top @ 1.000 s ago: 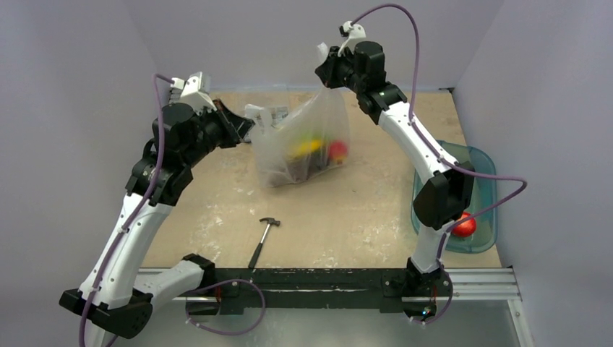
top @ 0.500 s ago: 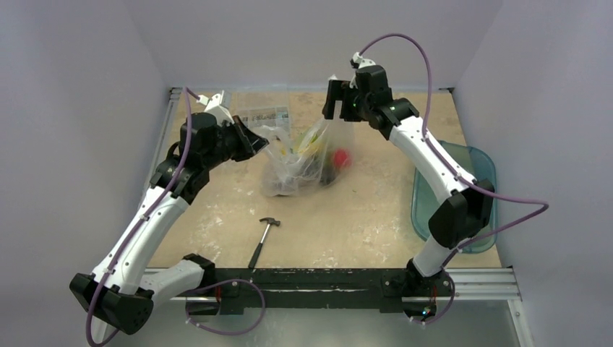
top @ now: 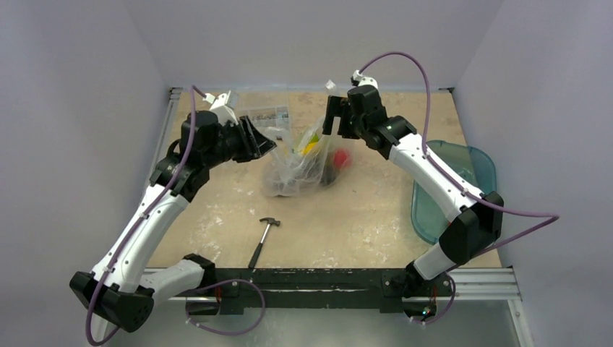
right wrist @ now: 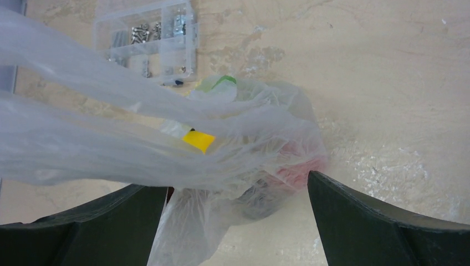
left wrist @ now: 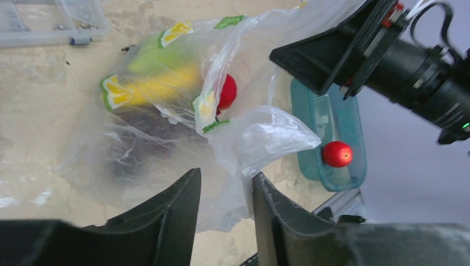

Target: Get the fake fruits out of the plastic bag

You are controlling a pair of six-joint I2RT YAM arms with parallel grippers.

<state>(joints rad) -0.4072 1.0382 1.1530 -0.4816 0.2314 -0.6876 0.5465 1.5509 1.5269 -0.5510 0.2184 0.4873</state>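
Right claw [top: 334, 119] has spread wide, letting the plastic bag [top: 296, 168] slump.

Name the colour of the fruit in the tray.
Red fruit, clearest in the left wrist view.

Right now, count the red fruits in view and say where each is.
2. One red fruit is inside the plastic bag, next to the banana. The second red fruit lies in the teal tray. Others may be hidden in the bag's folds.
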